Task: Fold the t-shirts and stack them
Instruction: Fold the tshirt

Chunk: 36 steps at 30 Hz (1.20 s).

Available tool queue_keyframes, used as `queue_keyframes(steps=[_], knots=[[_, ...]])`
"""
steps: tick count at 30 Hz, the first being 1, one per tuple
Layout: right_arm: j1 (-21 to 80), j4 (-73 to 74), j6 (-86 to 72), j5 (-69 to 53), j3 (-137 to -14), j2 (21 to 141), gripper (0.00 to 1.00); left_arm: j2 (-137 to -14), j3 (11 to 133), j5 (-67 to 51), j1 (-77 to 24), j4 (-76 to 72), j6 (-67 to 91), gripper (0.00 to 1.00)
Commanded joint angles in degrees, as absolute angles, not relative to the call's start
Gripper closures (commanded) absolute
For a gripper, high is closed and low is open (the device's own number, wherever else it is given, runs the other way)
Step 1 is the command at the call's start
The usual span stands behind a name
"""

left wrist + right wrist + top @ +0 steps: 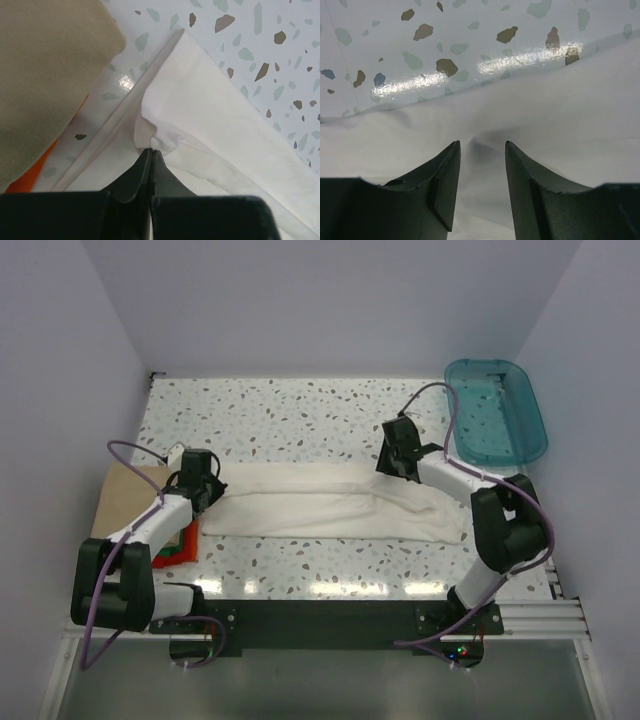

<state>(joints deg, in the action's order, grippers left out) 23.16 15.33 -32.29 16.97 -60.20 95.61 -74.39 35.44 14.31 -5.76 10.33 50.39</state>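
The white t-shirt [330, 502] lies folded into a long band across the middle of the table. My left gripper [203, 490] is at its left end, shut on a pinch of the white cloth [150, 131]. My right gripper [397, 465] is at the band's upper right part, open, its fingers straddling a small ridge of the white cloth [485, 135]. A folded tan shirt [128, 498] lies at the left, with green and red shirts [176, 548] under its near edge. The tan shirt [45, 75] also fills the left of the left wrist view.
A teal plastic bin [494, 410] stands at the back right corner. White walls enclose the speckled table [290, 410] on three sides. The black rail with the arm bases [320, 620] runs along the near edge.
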Motion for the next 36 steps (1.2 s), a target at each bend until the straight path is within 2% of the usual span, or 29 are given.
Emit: queue_keyframes(steps=[1,8,12,15,18,25,36], knots=[[23.3,12.3,-31.7,17.3,-63.0,97.7,0.55,-73.0,35.2,14.4,-5.5,7.7,50.4,1.00],[23.5,12.7,-31.9,17.7,-64.2,100.3,0.56,-73.7,34.7,14.3,-5.5,7.1,50.4,1.00],[23.5,12.4,-32.3,17.8,-62.3,99.1,0.72,-73.7,34.6,14.4,-5.5,6.9,50.4,1.00],[23.4,12.7,-33.0,17.6,-61.0,97.0,0.91,-73.7,34.5,14.4,-5.6,6.9,50.4,1.00],[23.4,13.0,-33.5,17.2,-59.7,94.5,0.98,-73.6,34.5,14.5,-5.5,6.8,50.2,1.00],[23.4,14.6,-34.8,14.6,-56.2,85.3,1.00,-73.0,34.7,14.4,-5.4,7.1,50.2,1.00],[23.5,13.2,-39.1,10.4,-43.7,72.6,1.00,-69.3,32.9,13.8,-3.4,7.6,50.5,1.00]])
